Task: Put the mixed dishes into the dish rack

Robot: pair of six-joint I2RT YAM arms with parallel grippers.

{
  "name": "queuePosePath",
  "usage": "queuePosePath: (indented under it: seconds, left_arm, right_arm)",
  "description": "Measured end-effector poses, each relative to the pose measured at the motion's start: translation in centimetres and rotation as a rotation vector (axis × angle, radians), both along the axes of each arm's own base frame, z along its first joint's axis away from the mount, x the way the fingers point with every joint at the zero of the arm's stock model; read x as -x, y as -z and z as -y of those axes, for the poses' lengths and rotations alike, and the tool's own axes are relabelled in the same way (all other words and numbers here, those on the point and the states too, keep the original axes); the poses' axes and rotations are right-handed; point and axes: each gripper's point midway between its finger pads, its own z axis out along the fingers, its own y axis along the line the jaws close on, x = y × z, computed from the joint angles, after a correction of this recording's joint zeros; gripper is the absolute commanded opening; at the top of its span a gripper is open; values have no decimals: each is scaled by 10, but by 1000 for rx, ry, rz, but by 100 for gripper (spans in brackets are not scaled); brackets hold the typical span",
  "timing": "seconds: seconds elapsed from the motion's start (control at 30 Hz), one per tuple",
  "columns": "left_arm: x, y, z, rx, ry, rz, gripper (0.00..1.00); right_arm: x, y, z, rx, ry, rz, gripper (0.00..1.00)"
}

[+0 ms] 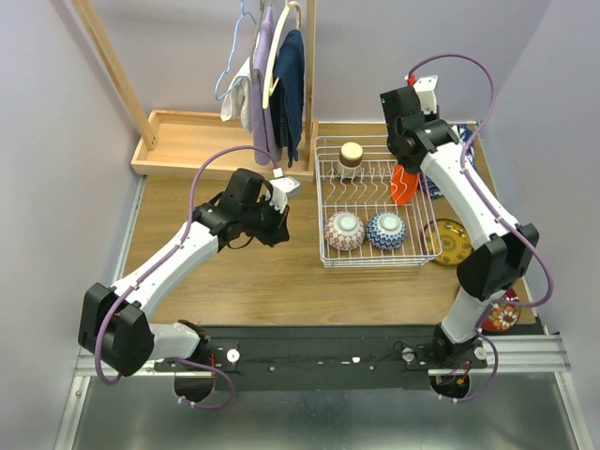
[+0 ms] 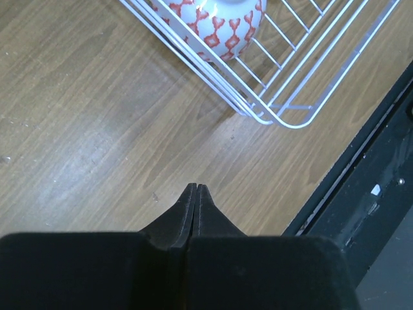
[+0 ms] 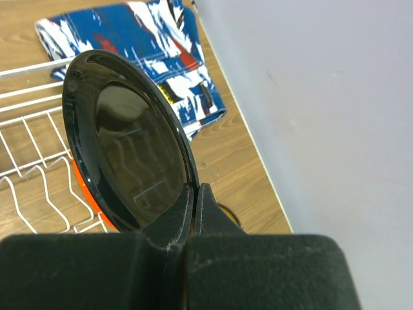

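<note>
We have the glossy black round plate (image 3: 129, 148) standing on edge, its lower rim pinched between the closed fingers of the right gripper (image 3: 195, 192). It hangs over the right-hand part of the rectangular white wire dish rack (image 1: 323, 202). Just behind it the flat orange plate (image 1: 403, 185) shows, apparently upright among the tines. We cannot tell whether the two plates touch.

Elsewhere in the rack, the tan-brown cylindrical cup (image 1: 352, 153) sits at the far left. The red-white patterned bowl (image 1: 344, 231) and the small blue-patterned bowl (image 1: 385, 230) lie side by side along the near edge, seemingly mouth down. Outside it, a yellow-brown patterned plate (image 1: 448, 242) lies flat just beside the rack's right side, and a dark red plate (image 1: 502, 311) rests near the right arm's base. The blue-red patterned cloth (image 3: 148, 39) lies beyond the rack's far right corner.

The left gripper (image 2: 195, 190) is pressed shut on nothing, above the wooden table (image 2: 97, 129) near the rack's near left corner.

We judge the step in hand to be seating the black plate. The next move calls for keeping it upright, lining its rim with a free gap between tines beside the orange plate, and lowering it. The fingers should part only once the wires carry it. Two plates would then remain to load.
</note>
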Motion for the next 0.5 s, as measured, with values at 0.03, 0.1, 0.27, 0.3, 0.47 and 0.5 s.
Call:
queuePosePath:
  seconds: [0.03,0.1,0.27,0.3,0.47,0.5]
  left_arm:
    - [1,0,0,2,0,-1,3]
    - [3,0,-1,11,0,2,4]
    - [10,3,-4,16,0,3,4]
    - [11,4,-4,17,0,0,4]
    - [9,4,-5,28,-8,0,5]
    - [9,4,-6,32,-10,1,5]
  right_arm:
    - [-1,3,-1,2,3,-5,0]
    - [-6,16,-4,12,18,-23,1]
    - [-12,33,-9,30,39,-46,0]
    - [-12,34,-9,32,41,-48,0]
    - [-11,39,-9,46,63,-48,1]
    - [-12,39,-9,48,65,-48,0]
